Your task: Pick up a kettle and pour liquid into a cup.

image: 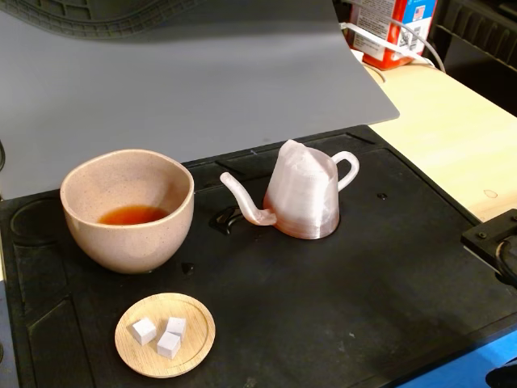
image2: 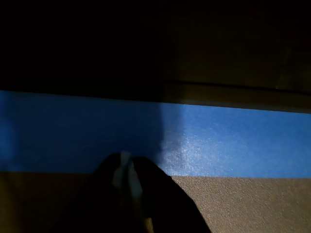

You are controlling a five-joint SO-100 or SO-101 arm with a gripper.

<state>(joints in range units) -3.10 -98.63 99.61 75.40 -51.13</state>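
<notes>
While the kettle (image: 305,196) sat beside the cup (image: 128,208), the tool (image2: 125,171) hovered elsewhere over blue tape (image2: 233,145), tips together, holding nothing.

Gripper (image2: 127,171): seen only in the wrist view, entering from the bottom edge, dark and blurred.
Jaws: the two tips are pressed together, with nothing between them.
Arm: does not appear in the fixed view.

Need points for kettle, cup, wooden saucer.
kettle (image: 303,198), fixed view, on the conical body.
cup (image: 129,238), fixed view, on the outer front wall.
wooden saucer (image: 198,335), fixed view, on bare wood right of the cubes.
</notes>
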